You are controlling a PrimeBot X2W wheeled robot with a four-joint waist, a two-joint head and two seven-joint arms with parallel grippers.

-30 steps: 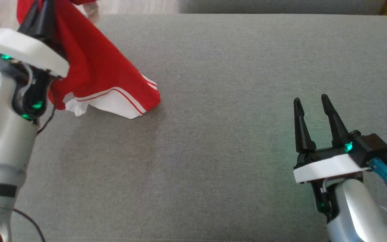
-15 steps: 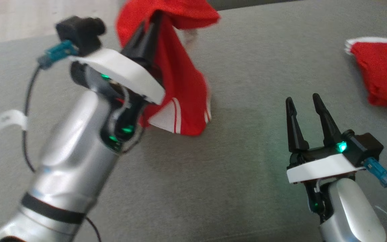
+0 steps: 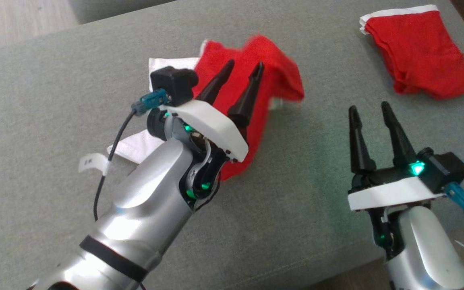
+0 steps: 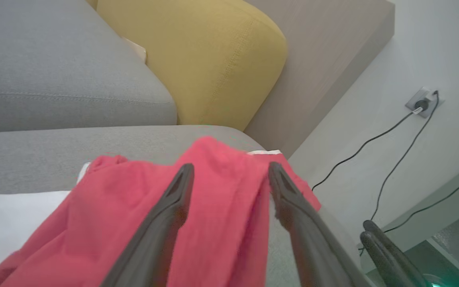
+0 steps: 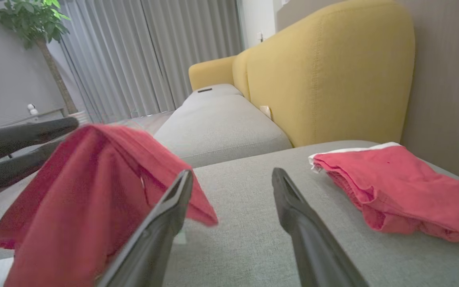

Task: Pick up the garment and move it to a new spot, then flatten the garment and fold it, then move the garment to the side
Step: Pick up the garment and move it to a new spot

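The red-and-white garment [image 3: 274, 76] has dropped out of my left gripper [image 3: 246, 64] since a moment ago and slumps on the grey cushion [image 3: 54, 100], upper centre of the head view. That gripper's fingers stand spread over it. My right gripper [image 3: 369, 106], lower right, is spread and empty, with a second red garment [image 3: 417, 56] at upper right.

so the red garment [image 3: 280, 76] with white parts is just a rumpled, humped-up heap near the middle of the grey cushion [image 3: 54, 80]
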